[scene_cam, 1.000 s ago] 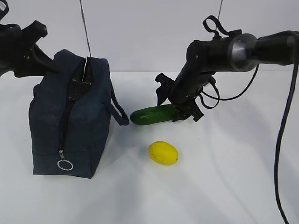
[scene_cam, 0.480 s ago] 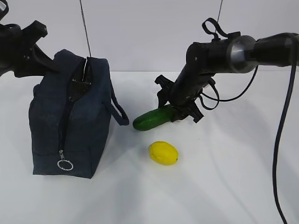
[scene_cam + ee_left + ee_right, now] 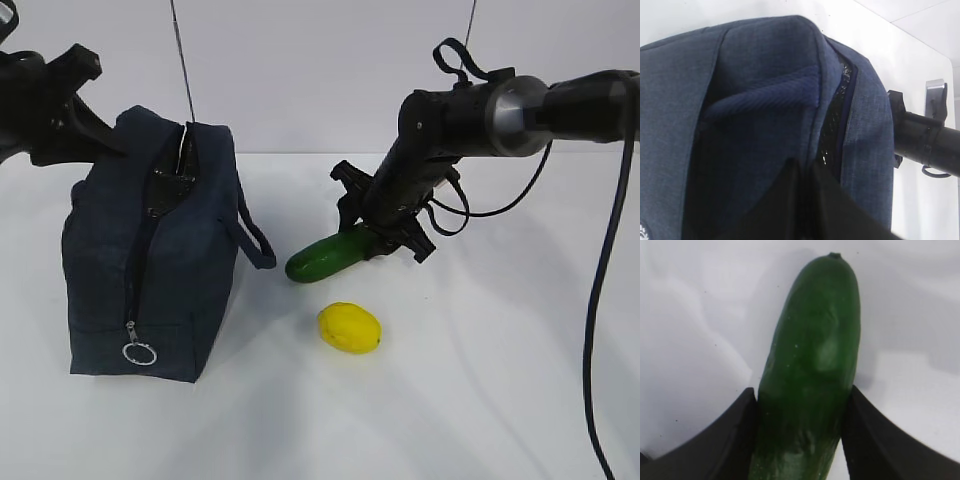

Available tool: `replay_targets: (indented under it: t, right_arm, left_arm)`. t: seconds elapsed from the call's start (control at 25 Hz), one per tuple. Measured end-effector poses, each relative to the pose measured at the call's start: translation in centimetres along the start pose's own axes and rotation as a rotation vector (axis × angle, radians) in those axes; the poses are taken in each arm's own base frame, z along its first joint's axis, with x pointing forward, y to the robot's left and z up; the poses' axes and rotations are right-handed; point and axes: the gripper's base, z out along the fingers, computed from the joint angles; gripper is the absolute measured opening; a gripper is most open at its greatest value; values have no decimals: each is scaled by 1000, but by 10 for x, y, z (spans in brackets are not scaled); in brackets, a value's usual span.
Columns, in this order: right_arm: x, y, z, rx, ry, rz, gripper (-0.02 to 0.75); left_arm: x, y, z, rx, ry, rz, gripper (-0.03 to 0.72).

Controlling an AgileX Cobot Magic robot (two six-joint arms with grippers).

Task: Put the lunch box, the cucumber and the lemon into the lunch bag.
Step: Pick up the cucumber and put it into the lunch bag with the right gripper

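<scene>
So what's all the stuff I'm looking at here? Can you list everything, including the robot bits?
lunch bag: one, dark navy, standing at the left of the table, zipper open, silver ring pull low on its front.
cucumber: one, dark green, middle of the table, lying flat, one end between the right gripper's fingers.
lemon: one, bright yellow, lying on the table in front of the cucumber, touching nothing.
table: one, white, under everything.
left gripper: one, black, shut, at the bag's top edge.
right gripper: one, black, closed on the cucumber.
</scene>
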Motion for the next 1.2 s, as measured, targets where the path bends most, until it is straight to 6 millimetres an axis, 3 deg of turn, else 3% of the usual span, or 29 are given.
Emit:
replay_targets:
  t: [0.4,0.6,0.84,1.2]
  right_arm:
    - [3,0,-5,56,52,-34,383]
    - [-2,16,-20,25,49,-167,383]
    - [-8,44,-54,-15,47,-374,383]
    - [-14,82,-132,-88,20,-654,382]
  left_arm:
    - [0,0,0,0,0,0,10]
    - [0,0,0,0,0,0,10]
    - [0,0,0,0,0,0,10]
    - [0,0,0,0,0,0,10]
